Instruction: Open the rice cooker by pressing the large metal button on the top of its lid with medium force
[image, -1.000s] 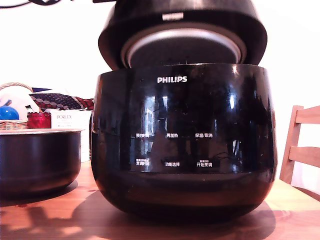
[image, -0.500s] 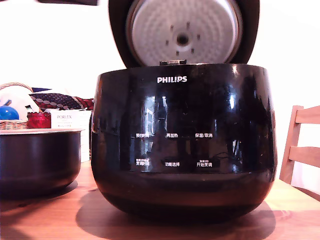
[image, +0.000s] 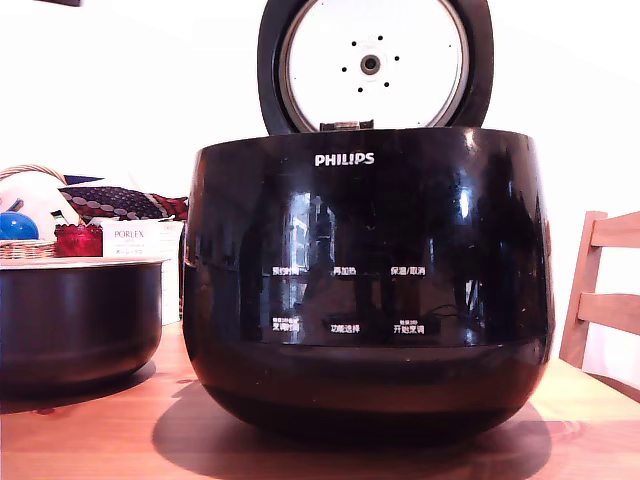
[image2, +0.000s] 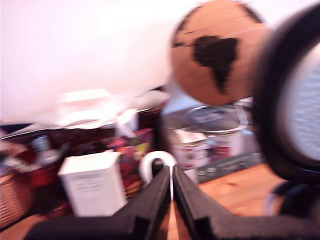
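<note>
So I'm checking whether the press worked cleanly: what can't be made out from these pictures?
- Inside of the rice cooker: hidden in the exterior view by its own front wall.
- The metal button: faces away on the raised lid; the lid's top is cut off by the frame edge.
- The arm: outside the exterior view.
- Wrist view: motion-blurred, so box labels behind the gripper are unreadable; its fingers look nearly together.

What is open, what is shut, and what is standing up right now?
rice cooker: open, upright on the table.
lid: swung up, its silver-white underside facing the exterior view.
gripper: shut, holding nothing.
smaller black pot: upright, no lid on it.
white box: standing upright.
</note>
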